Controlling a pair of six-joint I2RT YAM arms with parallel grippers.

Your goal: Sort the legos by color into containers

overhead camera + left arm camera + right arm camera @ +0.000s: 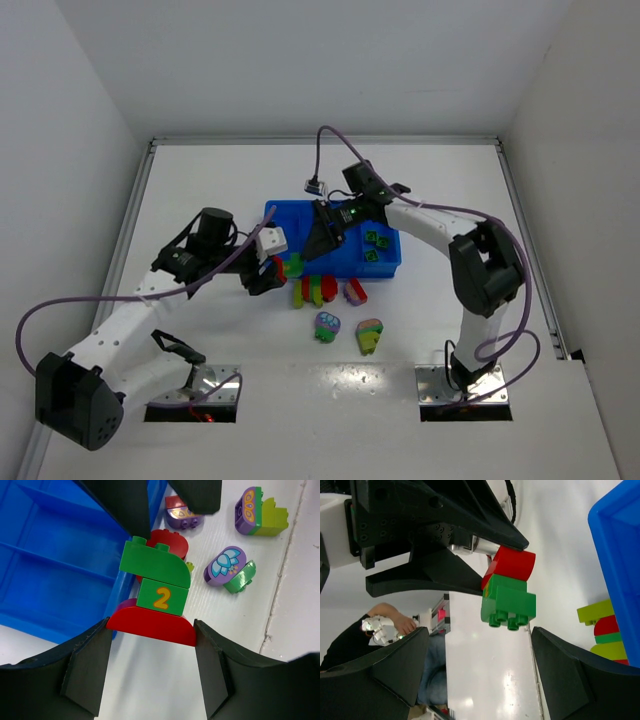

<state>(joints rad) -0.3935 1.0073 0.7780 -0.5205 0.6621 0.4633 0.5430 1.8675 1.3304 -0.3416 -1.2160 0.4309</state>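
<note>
My left gripper (272, 273) is shut on a stacked cluster (156, 596): a red curved brick at the pads, a green "2" brick, then a green curved brick. It holds the cluster beside the blue tray's (345, 262) near-left corner. My right gripper (318, 240) is open, with its fingers (125, 510) either side of the cluster's green end (510, 600) and not touching it. Three green bricks (375, 246) lie in the tray's right compartment. Loose legos lie on the table in front of the tray.
In front of the tray lie a yellow-green, red and green group (315, 290), a red-purple piece (355, 291), a purple-green cluster (327, 326) and a purple, yellow-green cluster (369, 335). The tray's other compartments (55, 545) show bare blue.
</note>
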